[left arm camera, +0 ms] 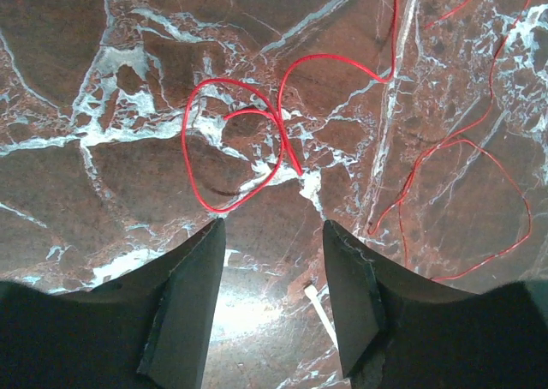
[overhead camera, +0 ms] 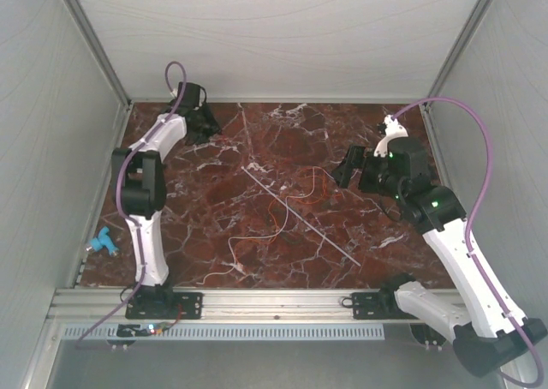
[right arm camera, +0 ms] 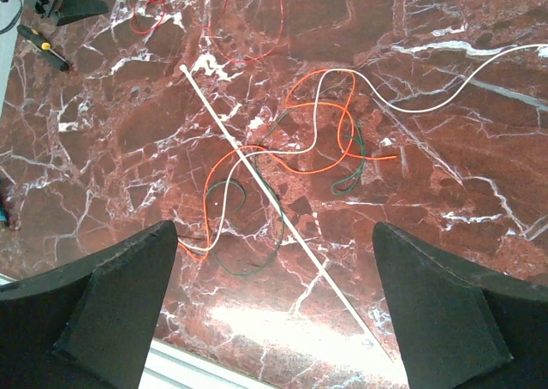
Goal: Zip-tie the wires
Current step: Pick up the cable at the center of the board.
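Observation:
The wires (overhead camera: 301, 192) lie in loose curls at the middle of the marble table. In the right wrist view they show as orange (right arm camera: 321, 128), white (right arm camera: 428, 106) and green (right arm camera: 257, 254) strands. The zip tie (right arm camera: 274, 202) crosses them diagonally, and it reaches toward the near right (overhead camera: 300, 216). My right gripper (right arm camera: 274, 228) hovers wide open over this bundle, at the table's right (overhead camera: 344, 168). My left gripper (overhead camera: 204, 122) is at the far left. It is open and holds nothing (left arm camera: 274, 226). Thin red wire loops (left arm camera: 240, 149) lie just ahead of it. The zip tie's tip (left arm camera: 321, 312) lies on the table between its fingers.
Grey enclosure walls stand on three sides. An aluminium rail (overhead camera: 257, 302) runs along the near edge between the arm bases. A blue object (overhead camera: 103, 243) lies on the table, at its near left edge. A small yellow-and-black tool (right arm camera: 43, 48) lies near the left arm.

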`<act>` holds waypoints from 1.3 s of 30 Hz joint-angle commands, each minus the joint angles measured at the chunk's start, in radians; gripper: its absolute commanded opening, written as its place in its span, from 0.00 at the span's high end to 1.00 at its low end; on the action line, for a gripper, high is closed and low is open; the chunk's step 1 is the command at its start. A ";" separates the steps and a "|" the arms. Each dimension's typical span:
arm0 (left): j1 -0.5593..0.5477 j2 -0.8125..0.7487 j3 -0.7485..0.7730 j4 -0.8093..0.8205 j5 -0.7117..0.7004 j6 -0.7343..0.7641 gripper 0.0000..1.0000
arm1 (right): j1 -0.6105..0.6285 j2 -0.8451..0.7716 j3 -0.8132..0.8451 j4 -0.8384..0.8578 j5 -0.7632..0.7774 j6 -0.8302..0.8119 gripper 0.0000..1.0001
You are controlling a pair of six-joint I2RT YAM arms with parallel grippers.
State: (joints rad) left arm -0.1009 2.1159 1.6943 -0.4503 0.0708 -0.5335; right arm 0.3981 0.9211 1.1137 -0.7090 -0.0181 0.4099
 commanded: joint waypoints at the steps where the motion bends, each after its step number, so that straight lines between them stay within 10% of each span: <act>1: -0.002 0.028 0.013 0.017 -0.063 -0.037 0.51 | -0.004 -0.018 -0.005 -0.017 0.019 0.008 0.03; 26: 0.024 0.161 -0.023 0.003 -0.074 -0.207 0.67 | -0.031 0.067 0.016 0.005 -0.012 -0.058 0.03; 39: 0.000 0.190 0.041 -0.028 -0.118 -0.192 1.00 | -0.045 0.080 0.026 0.008 -0.030 -0.061 0.03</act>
State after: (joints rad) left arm -0.0891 2.2684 1.7142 -0.4507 -0.0093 -0.7380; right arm 0.3588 0.9951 1.1110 -0.7136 -0.0284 0.3607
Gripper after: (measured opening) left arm 0.009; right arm 0.971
